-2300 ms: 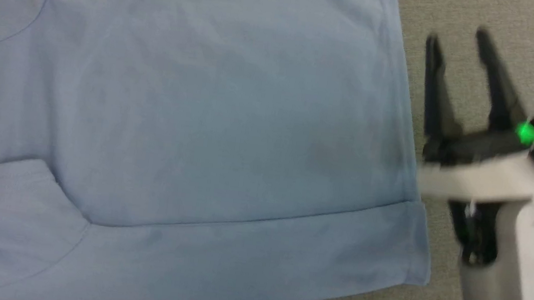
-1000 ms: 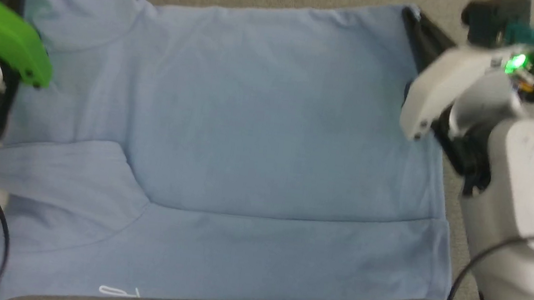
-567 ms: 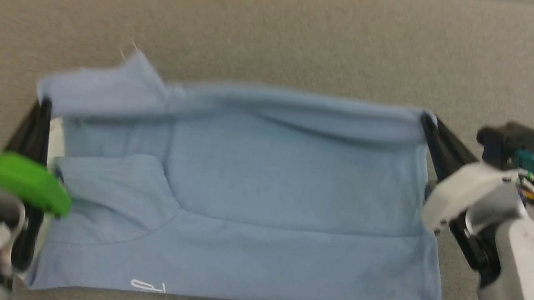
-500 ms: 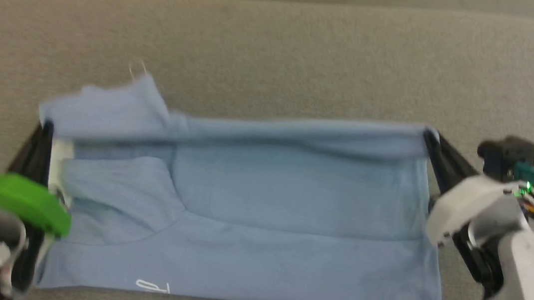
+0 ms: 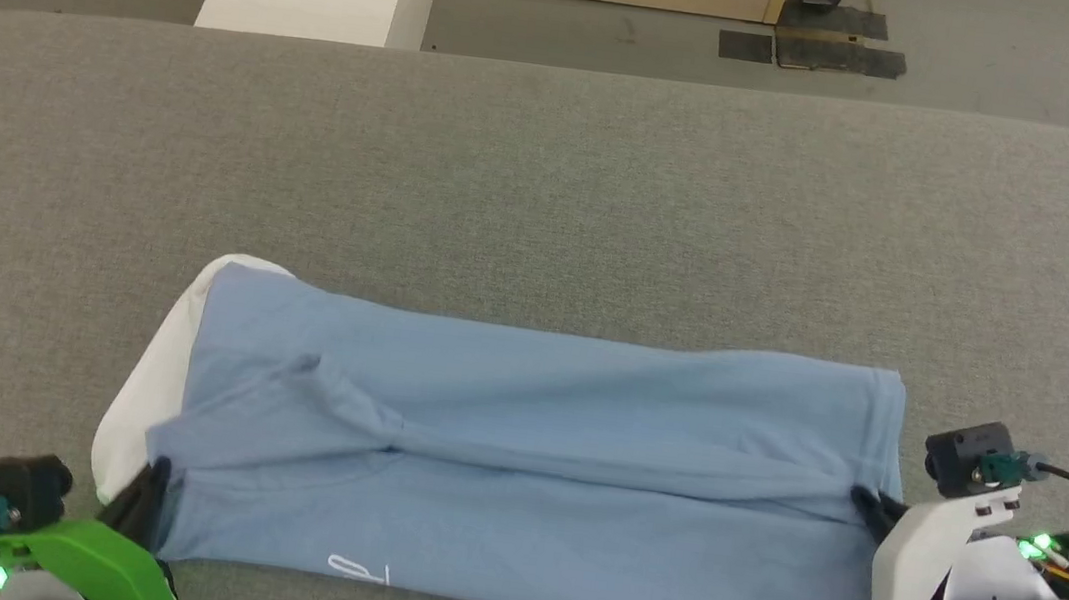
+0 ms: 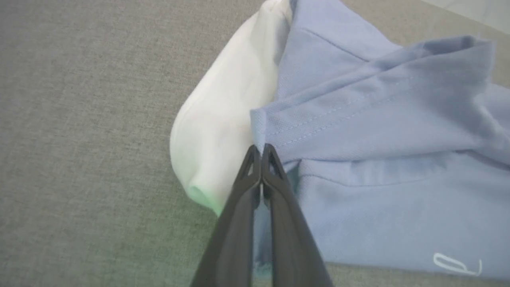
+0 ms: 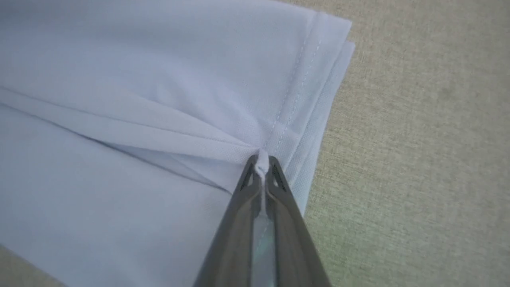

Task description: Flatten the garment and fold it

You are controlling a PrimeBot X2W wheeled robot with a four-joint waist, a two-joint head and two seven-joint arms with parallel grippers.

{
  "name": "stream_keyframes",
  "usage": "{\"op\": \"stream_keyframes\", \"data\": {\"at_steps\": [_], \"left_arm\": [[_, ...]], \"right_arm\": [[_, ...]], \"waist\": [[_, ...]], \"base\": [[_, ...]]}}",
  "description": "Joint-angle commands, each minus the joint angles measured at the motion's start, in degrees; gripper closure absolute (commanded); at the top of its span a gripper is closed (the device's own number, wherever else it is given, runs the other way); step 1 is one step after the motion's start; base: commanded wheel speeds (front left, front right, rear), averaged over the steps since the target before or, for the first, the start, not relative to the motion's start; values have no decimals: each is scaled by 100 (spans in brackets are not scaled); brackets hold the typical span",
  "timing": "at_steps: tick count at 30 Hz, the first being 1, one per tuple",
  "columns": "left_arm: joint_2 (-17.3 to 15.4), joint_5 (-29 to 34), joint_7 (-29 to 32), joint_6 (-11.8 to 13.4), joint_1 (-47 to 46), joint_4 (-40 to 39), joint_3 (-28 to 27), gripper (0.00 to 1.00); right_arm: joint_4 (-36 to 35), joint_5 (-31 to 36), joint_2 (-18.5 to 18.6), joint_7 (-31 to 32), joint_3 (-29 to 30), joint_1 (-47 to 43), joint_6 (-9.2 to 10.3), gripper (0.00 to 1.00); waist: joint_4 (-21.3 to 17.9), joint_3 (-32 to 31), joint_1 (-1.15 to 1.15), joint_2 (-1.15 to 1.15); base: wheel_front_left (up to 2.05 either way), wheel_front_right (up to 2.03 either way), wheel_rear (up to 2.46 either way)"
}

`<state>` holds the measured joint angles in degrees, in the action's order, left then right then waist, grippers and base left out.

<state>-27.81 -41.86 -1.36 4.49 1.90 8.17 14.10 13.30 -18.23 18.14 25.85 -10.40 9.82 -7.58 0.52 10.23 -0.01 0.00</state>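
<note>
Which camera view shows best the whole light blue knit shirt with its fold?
The head view: the light blue knit shirt lies there entire, folded into a long band on the grey surface. The left wrist view shows its white part and logo; the right wrist view, its stitched hem.

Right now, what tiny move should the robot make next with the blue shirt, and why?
Probably open both grippers and let go. The left gripper and right gripper are each shut on one end of the folded-over edge of the light blue shirt, and that layer lies on the layer below, so the fold looks made.
</note>
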Motion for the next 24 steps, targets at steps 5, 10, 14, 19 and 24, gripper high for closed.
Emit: {"op": "stream_keyframes", "data": {"at_steps": [5, 10, 14, 19, 24], "left_arm": [[187, -110, -106, -168, -75, 447, 92, 76], [254, 54, -477, -220, -178, 664, 142, 0], [261, 314, -913, -135, -213, 632, 147, 0], [314, 723, -1288, -4, -309, 389, 48, 0], [441, 1287, -1359, 46, -536, 69, -138, 0]], "right_arm": [[-152, -7, -301, 332, 216, -291, 9, 0], [-370, 23, -657, 175, 583, -634, 9, 0], [-693, 18, -1006, -120, 879, -946, 9, 0], [-1210, 52, -1383, -735, 1333, -1294, 9, 0], [-1461, -118, -1520, -1341, 1769, -1444, 9, 0]], "waist": [[4, -46, 1, 0], [49, -143, 1, 0], [76, -239, 1, 0], [130, -352, 1, 0], [142, -438, 1, 0]], "base": [[0, 0, 0], [0, 0, 0], [0, 0, 0], [0, 0, 0], [0, 0, 0]]}}
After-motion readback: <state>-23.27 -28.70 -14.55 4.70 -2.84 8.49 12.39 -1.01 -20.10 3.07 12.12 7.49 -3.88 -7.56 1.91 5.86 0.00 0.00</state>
